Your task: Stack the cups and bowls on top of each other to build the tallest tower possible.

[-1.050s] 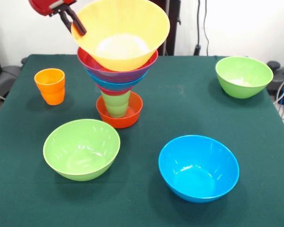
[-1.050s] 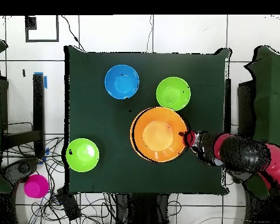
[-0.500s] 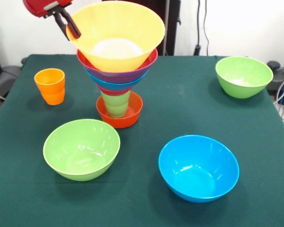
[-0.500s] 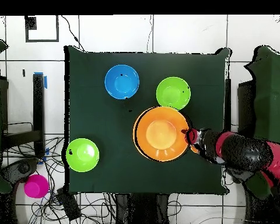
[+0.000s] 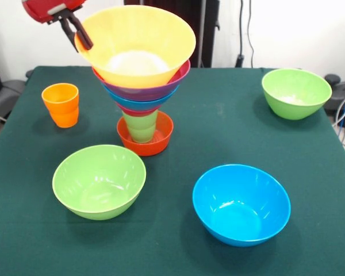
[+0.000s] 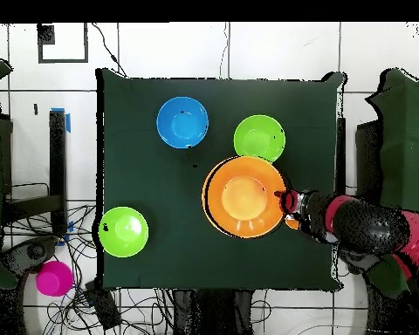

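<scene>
1. The red-and-black gripper (image 5: 81, 38) grasps the rim of the very large glossy yellow plastic bowl (image 5: 137, 41), fingers clenched on it.
2. That bowl tops the multicoloured tower (image 5: 142, 98), which rises from a small red-orange bowl (image 5: 145, 140) on the green table (image 5: 218, 132).
3. The orange stepped plastic cup (image 5: 61, 104) stands apart, beside the tower.
4. Two lime green bowls (image 5: 99, 180) and a blue bowl (image 5: 241, 204) sit loose.

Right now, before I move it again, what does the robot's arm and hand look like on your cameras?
The hand has slim black fingers fixed under a glossy red housing with a pale grey patch. From overhead, the arm is a thick rounded body, red with black sections. No cables or markings are visible on it.
</scene>
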Robot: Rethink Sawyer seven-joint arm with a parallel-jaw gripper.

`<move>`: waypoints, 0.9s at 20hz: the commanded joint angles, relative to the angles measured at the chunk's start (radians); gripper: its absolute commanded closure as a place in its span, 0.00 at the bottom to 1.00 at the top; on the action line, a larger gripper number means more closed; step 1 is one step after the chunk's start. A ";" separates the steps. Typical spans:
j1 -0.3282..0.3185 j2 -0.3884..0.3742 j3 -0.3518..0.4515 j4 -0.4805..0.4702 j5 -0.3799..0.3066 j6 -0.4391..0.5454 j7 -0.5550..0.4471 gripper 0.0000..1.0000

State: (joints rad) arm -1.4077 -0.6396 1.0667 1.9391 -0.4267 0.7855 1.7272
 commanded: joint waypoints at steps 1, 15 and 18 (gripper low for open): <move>0.062 0.059 -0.013 -0.036 -0.058 -0.062 -0.116 1.00; 0.057 0.051 -0.010 0.003 -0.062 -0.098 -0.085 1.00; 0.058 0.061 -0.011 -0.003 -0.059 -0.094 -0.094 1.00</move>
State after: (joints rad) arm -1.4077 -0.6110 1.0666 1.9397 -0.4394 0.7220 1.7272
